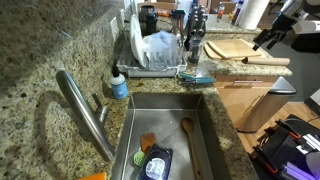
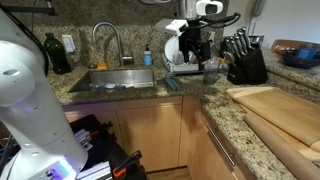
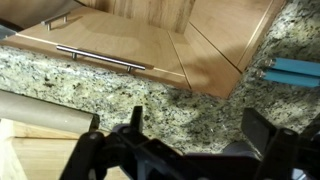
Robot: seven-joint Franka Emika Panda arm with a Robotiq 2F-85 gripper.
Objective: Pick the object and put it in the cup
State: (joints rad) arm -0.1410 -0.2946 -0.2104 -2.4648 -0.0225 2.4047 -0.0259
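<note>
Kitchen granite counter by the sink | gripper hanging wide open, gripping nothing, over the counter's front corner near cutting board | likely object, teal item, lying at the sink's corner edge; cup standing near | step: reaching, grasp not yet begun | next: lowering squarely over the teal item.

Bare granite tabletop lies open under my tool; a rolling pin and a knife block stand close by.

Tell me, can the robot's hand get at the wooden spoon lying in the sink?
Probably yes. The wooden spoon lies uncovered in the sink, nothing above it. The hand hangs open over by the cutting board, so it must cross the counter first.
</note>
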